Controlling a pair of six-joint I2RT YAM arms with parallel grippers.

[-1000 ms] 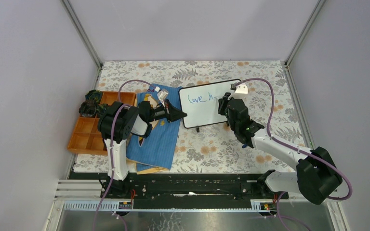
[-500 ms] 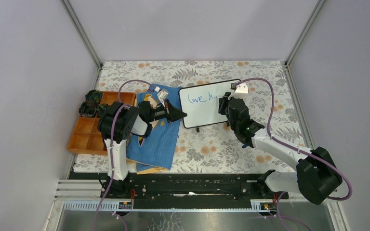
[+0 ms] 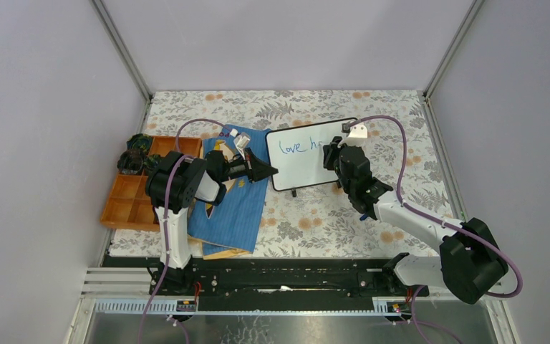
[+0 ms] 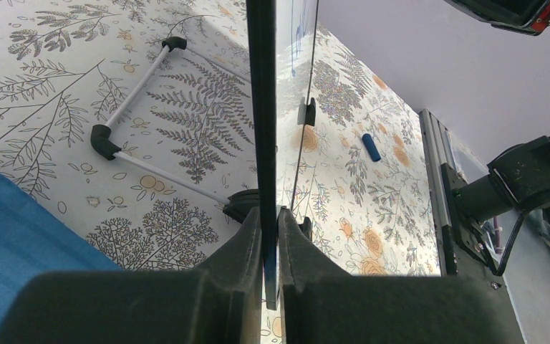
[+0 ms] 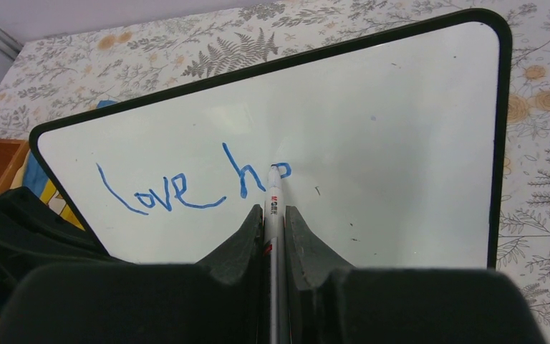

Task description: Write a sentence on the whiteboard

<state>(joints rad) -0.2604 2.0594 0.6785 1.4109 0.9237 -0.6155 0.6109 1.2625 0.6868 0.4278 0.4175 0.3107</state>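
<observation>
Top external shows dark clutter point(image 3: 133, 156) at orange tray's point(image 3: 123, 190) far corner.

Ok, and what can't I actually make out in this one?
- Right wrist: the marker, held in the right gripper, covers the stroke after "h" in the sentence.
- Left wrist: the whiteboard, clamped by the left gripper, shows edge-on, so its writing is unreadable.
- Top external: dark items at the orange tray's far left corner are too small to identify.

1 whiteboard point(image 3: 306, 170), 1 marker point(image 5: 273, 208), 1 blue cloth point(image 3: 233, 208), 1 orng tray point(image 3: 124, 208), 2 arms point(image 3: 175, 222) point(image 3: 415, 219)
</observation>
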